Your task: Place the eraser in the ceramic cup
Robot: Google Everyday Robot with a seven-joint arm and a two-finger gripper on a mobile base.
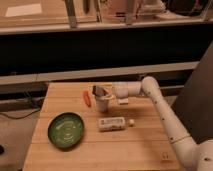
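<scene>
The white ceramic cup (102, 105) stands upright near the middle of the wooden table (145, 145). The dark grey eraser (98, 91) hangs tilted right over the cup's rim, its lower end at the opening. My gripper (104, 92) reaches in from the right at the end of the white arm (150, 90) and is opening around the eraser, at the cup's upper right.
A small orange object (87, 98) lies just left of the cup. A long white labelled tube (113, 123) lies in front of the cup. A green round plate (66, 130) sits at the front left. Dark shelving runs behind the table.
</scene>
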